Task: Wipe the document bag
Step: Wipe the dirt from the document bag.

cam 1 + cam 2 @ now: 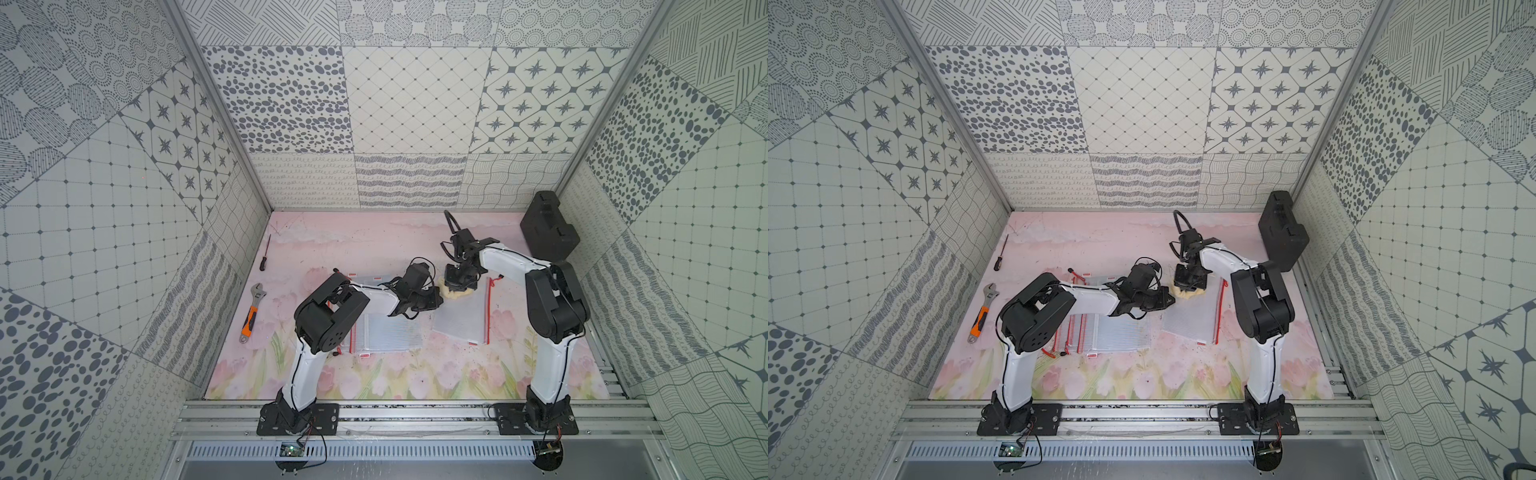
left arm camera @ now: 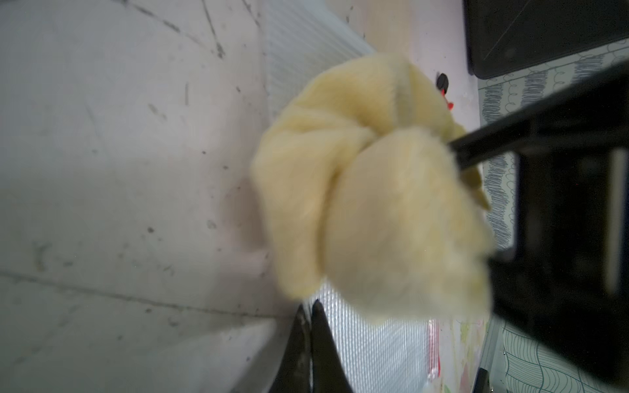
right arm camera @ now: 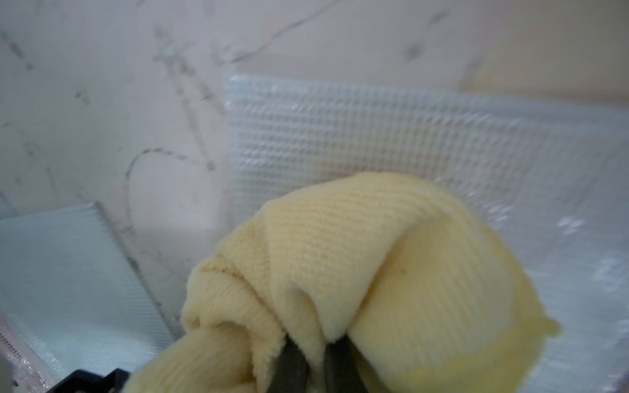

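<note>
A clear, ribbed document bag (image 1: pixel 461 322) (image 1: pixel 1192 318) with a red zip lies flat on the pink mat, right of centre. On its far end sits a bunched yellow cloth (image 1: pixel 457 293) (image 1: pixel 1188 294), with my right gripper (image 1: pixel 459 286) (image 3: pixel 316 354) shut on it from above. In the right wrist view the cloth (image 3: pixel 374 265) covers part of the bag (image 3: pixel 374 136). My left gripper (image 1: pixel 434 300) (image 2: pixel 311 306) is shut with nothing between its fingers, its tips at the bag's left edge (image 2: pixel 374 347), just beside the cloth (image 2: pixel 357 190).
A stack of more clear bags (image 1: pixel 390 336) lies under my left arm. An orange-handled wrench (image 1: pixel 252 311) and a screwdriver (image 1: pixel 265 253) lie at the left. A black case (image 1: pixel 548 226) stands at the back right against the wall.
</note>
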Available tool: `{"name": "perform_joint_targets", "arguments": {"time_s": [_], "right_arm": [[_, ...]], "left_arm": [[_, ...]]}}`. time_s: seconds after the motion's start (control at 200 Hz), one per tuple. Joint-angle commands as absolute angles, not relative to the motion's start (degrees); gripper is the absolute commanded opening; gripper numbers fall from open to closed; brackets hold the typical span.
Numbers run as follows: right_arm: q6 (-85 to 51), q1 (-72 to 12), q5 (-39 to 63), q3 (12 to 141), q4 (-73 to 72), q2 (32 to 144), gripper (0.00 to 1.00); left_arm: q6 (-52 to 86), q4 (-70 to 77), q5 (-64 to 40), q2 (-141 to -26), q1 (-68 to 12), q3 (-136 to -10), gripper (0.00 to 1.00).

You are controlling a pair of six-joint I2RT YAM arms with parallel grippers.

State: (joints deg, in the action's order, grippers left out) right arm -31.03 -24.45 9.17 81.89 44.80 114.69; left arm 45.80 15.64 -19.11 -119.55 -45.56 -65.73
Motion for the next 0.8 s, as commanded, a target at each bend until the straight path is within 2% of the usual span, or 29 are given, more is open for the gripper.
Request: {"name": "perform_joint_targets", "arguments": {"time_s": [0.0,0.36,0.475,0.67,0.795], "right_arm": [[-34.68,-24.33,11.84,79.97,43.60,116.57,0.00],[-29.56,-8.14,7.37,62.83,44.57,101.91,0.00],[-30.53,-11.43,7.84,62.36,44.92,99.50,0.00],[-36.10,-25.53,11.46,65.98,41.09,105.31,0.00],[-37.36,-25.38,10.34,63.93,39.07,107.20,0.00]], "left_arm": [[45.29,-5.48,-10.35,-121.66,-44.72,-64.34,0.00],[45.80,-5.27,-10.72,-122.29,-44.30,-64.56,0.00],[46.02,-5.32,-10.90,-122.59,-44.21,-64.86,0.00],[46.30,-5.36,-10.62,-122.53,-44.08,-64.82,0.00],[46.47,-5.21,-10.23,-121.87,-43.96,-63.87,0.00]]}}
